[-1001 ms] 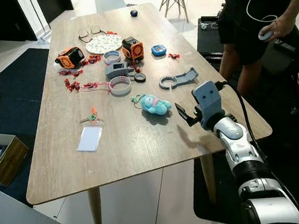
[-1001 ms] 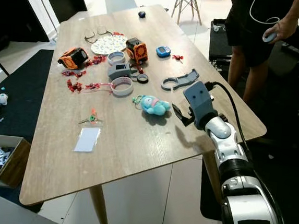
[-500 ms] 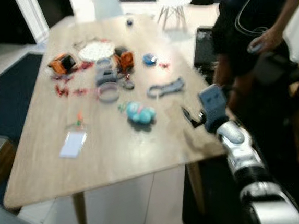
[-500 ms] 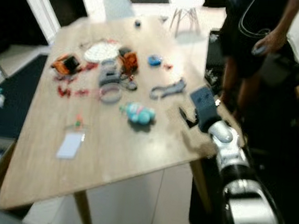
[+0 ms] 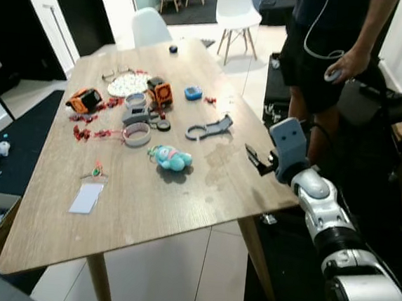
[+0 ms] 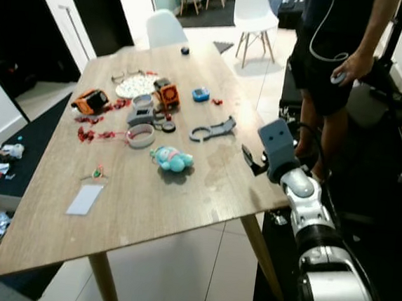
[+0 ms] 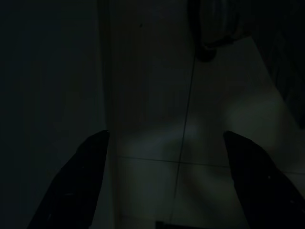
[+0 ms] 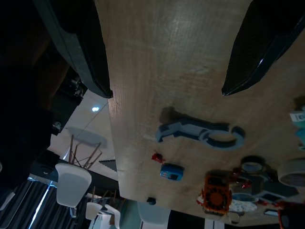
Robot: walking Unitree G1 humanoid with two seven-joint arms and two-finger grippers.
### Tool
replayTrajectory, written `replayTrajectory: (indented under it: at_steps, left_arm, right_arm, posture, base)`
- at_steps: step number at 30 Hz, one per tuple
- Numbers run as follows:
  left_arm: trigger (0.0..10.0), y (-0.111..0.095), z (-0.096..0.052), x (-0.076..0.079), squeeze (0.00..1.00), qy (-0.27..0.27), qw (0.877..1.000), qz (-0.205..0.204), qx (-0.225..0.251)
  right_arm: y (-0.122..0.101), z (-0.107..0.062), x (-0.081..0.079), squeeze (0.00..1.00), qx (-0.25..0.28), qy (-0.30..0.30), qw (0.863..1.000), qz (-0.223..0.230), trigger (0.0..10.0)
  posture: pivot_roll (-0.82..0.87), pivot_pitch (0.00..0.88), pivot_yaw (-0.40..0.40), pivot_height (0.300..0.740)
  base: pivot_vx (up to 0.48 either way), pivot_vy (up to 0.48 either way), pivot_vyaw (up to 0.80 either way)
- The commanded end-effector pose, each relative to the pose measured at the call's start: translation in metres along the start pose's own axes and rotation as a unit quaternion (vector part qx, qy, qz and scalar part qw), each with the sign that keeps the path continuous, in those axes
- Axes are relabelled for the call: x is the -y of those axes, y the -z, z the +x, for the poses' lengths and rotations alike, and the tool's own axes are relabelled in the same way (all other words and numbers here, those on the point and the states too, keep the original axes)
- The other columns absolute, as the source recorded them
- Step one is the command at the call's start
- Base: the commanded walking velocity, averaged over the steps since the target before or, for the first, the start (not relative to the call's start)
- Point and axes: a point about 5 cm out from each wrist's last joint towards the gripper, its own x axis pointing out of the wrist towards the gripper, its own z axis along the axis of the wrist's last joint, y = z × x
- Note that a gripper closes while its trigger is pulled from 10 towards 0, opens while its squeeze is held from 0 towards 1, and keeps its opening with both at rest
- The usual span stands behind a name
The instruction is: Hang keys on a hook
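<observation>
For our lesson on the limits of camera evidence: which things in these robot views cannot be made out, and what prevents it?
- Keys: in the eye views, too small to tell from their orange and green tags.
- Left gripper: left wrist view is too dark; floor tiles barely show.
- Person: cut off by the top edge.

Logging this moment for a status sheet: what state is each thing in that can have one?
right end effector: open, empty, over the table's right edge
left end effector: open, empty, hanging over floor tiles
keys: flat on the table, untouched
white card: lying flat
blue plush toy: lying on its side
grey hook piece: lying flat
tape roll: lying flat
</observation>
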Motion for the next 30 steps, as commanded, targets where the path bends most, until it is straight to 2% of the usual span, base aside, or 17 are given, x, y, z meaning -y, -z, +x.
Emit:
replayTrajectory:
  at_steps: [1,8,16,22,23,24,26,27,30]
  left_arm:
    - [10.0,0.001,-0.003,-0.009,0.00,-0.012,1.000,0.015,-0.004]
    - [10.0,0.001,-0.003,-0.009,0.00,-0.012,1.000,0.025,-0.006]
    - [10.0,-0.003,-0.002,-0.010,0.00,-0.022,0.999,0.046,0.001]
    - [10.0,-0.005,-0.003,-0.011,0.00,-0.029,0.999,0.042,0.009]
    - [10.0,-0.005,-0.003,-0.012,0.00,-0.031,0.999,0.041,0.010]
    - [10.0,-0.006,-0.003,-0.011,0.00,-0.032,0.999,0.037,0.012]
    - [10.0,-0.006,-0.003,-0.011,0.00,-0.032,0.999,0.035,0.012]
    - [10.0,-0.006,-0.002,-0.009,0.00,-0.035,0.999,0.012,0.020]
    - [10.0,-0.006,-0.001,-0.007,0.00,-0.036,0.999,-0.004,0.024]
  right_arm:
    - [-0.002,0.002,-0.005,0.00,0.008,-0.010,1.000,0.000,10.0]
    - [-0.009,0.005,-0.014,0.00,0.027,-0.037,0.999,0.009,10.0]
    - [-0.007,0.014,-0.059,0.00,0.030,-0.086,0.995,0.045,10.0]
    - [-0.008,0.017,-0.076,0.00,0.033,-0.095,0.993,0.061,10.0]
    - [-0.008,0.017,-0.077,0.00,0.032,-0.096,0.993,0.063,10.0]
    - [-0.007,0.017,-0.077,0.00,0.031,-0.097,0.993,0.064,10.0]
    - [-0.007,0.016,-0.076,0.00,0.030,-0.098,0.993,0.065,10.0]
    - [-0.007,0.016,-0.070,0.00,0.027,-0.107,0.992,0.054,10.0]
    - [-0.007,0.015,-0.065,0.00,0.023,-0.116,0.992,0.042,10.0]
  posture:
    - [-0.13,0.032,0.148,0.740]
    - [-0.13,0.032,0.148,0.740]
    - [-0.09,0.000,0.138,0.740]
    - [-0.09,0.000,0.144,0.740]
    - [-0.09,0.000,0.144,0.740]
    - [-0.10,0.000,0.094,0.740]
    - [-0.10,0.000,0.094,0.740]
    - [-0.11,0.000,0.045,0.740]
    - [-0.11,0.000,0.015,0.740]
  base:
    - [0.000,0.000,0.00]
    - [0.000,0.000,0.00]
    - [0.000,0.000,0.00]
    - [0.000,0.000,0.00]
    - [0.000,0.000,0.00]
    - [0.000,0.000,0.00]
    - [0.000,0.000,0.00]
    - [0.000,0.000,0.00]
    - [0.000,0.000,0.00]
